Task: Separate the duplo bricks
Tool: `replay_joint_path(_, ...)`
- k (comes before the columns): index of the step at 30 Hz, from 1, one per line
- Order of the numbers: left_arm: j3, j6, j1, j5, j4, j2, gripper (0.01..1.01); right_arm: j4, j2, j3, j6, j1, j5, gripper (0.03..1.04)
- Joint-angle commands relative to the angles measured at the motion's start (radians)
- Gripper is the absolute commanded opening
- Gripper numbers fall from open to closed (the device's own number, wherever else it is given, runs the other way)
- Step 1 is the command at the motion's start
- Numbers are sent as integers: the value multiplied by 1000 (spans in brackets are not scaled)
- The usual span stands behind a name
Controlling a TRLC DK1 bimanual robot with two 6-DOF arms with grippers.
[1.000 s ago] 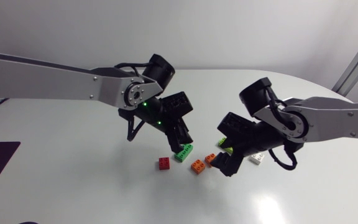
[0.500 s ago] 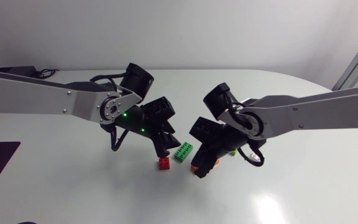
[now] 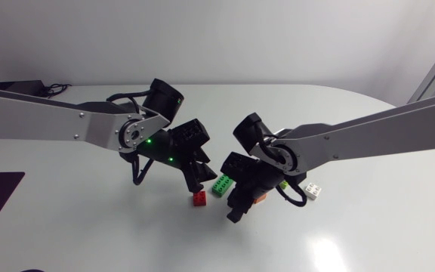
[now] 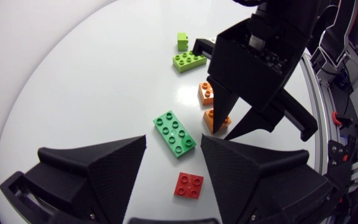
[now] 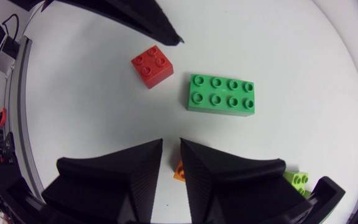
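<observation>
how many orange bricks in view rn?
2. One orange brick lies at the right gripper, near the green 2x4 brick. The second orange brick sits just beyond it, toward the lime bricks. Others may be hidden under the gripper.

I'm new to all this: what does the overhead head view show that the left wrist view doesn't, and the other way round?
Only the head view: the white brick, plus the left arm and right arm along their length. Only the left wrist view: two orange bricks and two lime bricks unhidden, mere slivers from above. Both: the red brick, the green brick, the left gripper and the right gripper.
</observation>
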Motion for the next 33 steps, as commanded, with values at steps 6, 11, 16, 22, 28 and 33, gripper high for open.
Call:
replay_joint_path(6,-6,-26,8,5,8,-8,639,1,5,-46,11,-51,16,254)
replay_joint_path(11,-10,-26,10,5,8,-8,639,-2,-11,-46,8,-61,18,252)
replay_joint_path(16,-13,-26,15,5,8,-13,643,-6,-71,-26,14,-45,13,254)
replay_joint_path(22,-24,-25,18,5,1,-13,644,-26,-18,76,19,-31,16,254)
replay_joint_path(28,-58,-22,31,5,-29,-51,302,-28,41,121,13,-36,16,254)
replay_joint_path(33,-87,-11,28,15,-89,-91,298,-28,54,124,-1,-53,16,254)
